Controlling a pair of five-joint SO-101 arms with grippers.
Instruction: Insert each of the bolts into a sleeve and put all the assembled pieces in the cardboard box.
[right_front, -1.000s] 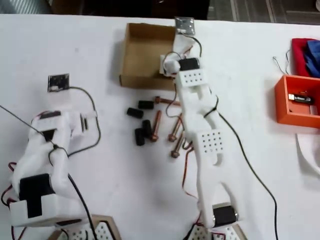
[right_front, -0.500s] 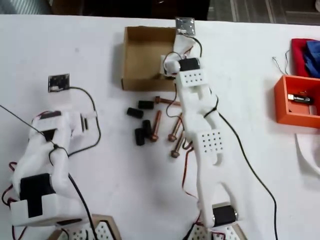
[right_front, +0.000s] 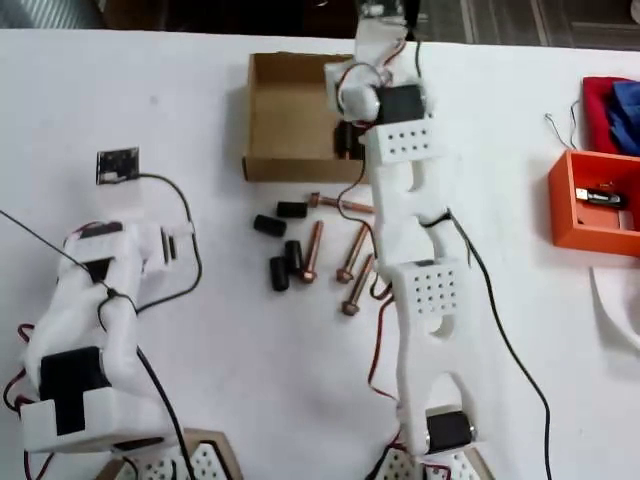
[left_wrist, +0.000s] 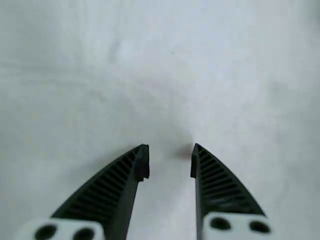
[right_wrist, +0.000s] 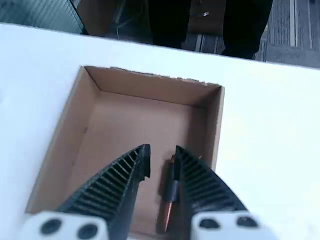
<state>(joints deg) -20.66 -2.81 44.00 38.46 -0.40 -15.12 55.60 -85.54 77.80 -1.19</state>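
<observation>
The right gripper (right_wrist: 161, 159) hangs over the cardboard box (right_wrist: 150, 82). Its two black fingers are a little way apart and they hold nothing. Right under them, on the floor of the box, lies one finished piece (right_wrist: 171, 197): a brown bolt stuck into a black sleeve. It lies flat, close to one side wall of the box. A second piece lies beside it in the box, mostly hidden behind the right finger.

The right arm (right_front: 415, 260) stretches long across the white table (right_front: 200, 100), from the near edge up to the box.

Just in front of the box, on the table, lie the loose parts. There are four bolts. One bolt (right_front: 340, 204) lies sideways near the front wall of the box. The second bolt (right_front: 313, 250), the third bolt (right_front: 352, 253) and the fourth bolt (right_front: 357, 285) lie close together beside the right arm.

There are four black sleeves too, just beside the bolts. The first sleeve (right_front: 292, 210) and the second sleeve (right_front: 269, 226) lie nearer the box. The third sleeve (right_front: 293, 256) and the fourth sleeve (right_front: 279, 273) are side by side, next to the second bolt.

The left gripper (left_wrist: 169, 161) has its fingers a little apart too, with nothing between them, over bare white table. The left arm (right_front: 90, 330) is folded up, well apart from the parts.

Far over on the right side are one orange tray (right_front: 570, 215) and a red cloth (right_front: 600, 105).
</observation>
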